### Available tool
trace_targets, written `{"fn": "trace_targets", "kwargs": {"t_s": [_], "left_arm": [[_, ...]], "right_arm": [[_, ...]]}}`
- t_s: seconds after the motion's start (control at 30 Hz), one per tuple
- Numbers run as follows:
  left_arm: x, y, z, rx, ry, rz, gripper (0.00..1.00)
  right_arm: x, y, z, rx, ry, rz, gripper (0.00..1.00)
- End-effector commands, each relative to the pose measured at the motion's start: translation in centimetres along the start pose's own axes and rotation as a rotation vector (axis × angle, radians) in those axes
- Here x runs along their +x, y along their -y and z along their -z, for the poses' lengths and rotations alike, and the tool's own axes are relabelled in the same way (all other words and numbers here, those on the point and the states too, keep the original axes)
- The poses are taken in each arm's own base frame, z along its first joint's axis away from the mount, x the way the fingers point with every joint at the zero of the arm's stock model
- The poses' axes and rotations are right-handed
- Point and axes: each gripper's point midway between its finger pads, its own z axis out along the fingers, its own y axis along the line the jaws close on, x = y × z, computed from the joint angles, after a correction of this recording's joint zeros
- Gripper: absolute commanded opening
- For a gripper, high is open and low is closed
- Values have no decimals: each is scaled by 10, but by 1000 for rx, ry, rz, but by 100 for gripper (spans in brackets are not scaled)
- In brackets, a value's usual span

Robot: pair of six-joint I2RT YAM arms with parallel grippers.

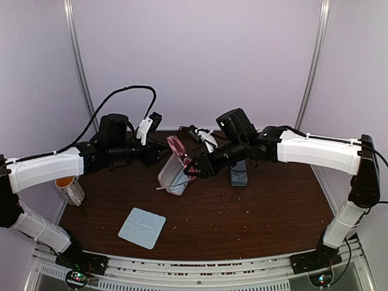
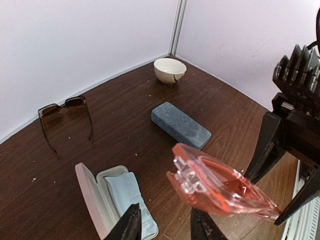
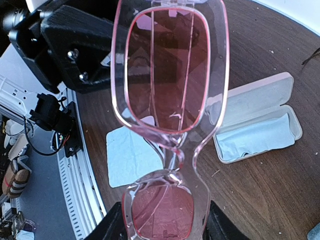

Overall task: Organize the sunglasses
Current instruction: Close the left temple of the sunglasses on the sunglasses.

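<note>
The right fingers (image 3: pixel 111 227) are pinching the pink translucent sunglasses (image 3: pixel 172 65) around one lens rim, holding them in the air above the desk (image 1: pixel 242 218), close to the open case (image 2: pixel 87 192) that is lying there with a light-blue cloth (image 2: pixel 125 192) inside. The left fingers (image 2: pixel 131 225) are hovering spread apart just short of the frame's free end, gripping nothing. The dark sunglasses (image 2: pixel 75 103) are sitting unfolded near the back wall, apart from the closed grey-blue case (image 2: pixel 180 124) and the white bowl (image 2: pixel 170 70). A second cloth (image 1: pixel 142 227) is lying flat near the front.
</note>
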Motion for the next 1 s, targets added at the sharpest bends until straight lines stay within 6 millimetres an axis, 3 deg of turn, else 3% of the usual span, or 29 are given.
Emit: {"fn": "trace_targets", "kwargs": {"t_s": [0.0,0.27,0.5,0.97], "left_arm": [[-4,-6,13,-70,23,-28,36],[2,-31,27,-231,18,-5,36],[5,-40,36,-294,40,11,36],[-3,-30,39,-243,86,0,36]], "right_arm": [[-12,10,23,61,80,-7,40],[-13,43,54,181,125,-29,40],[-35,67,92,312,246,-62,39],[-107,47,154,322,546,-142,40]]}}
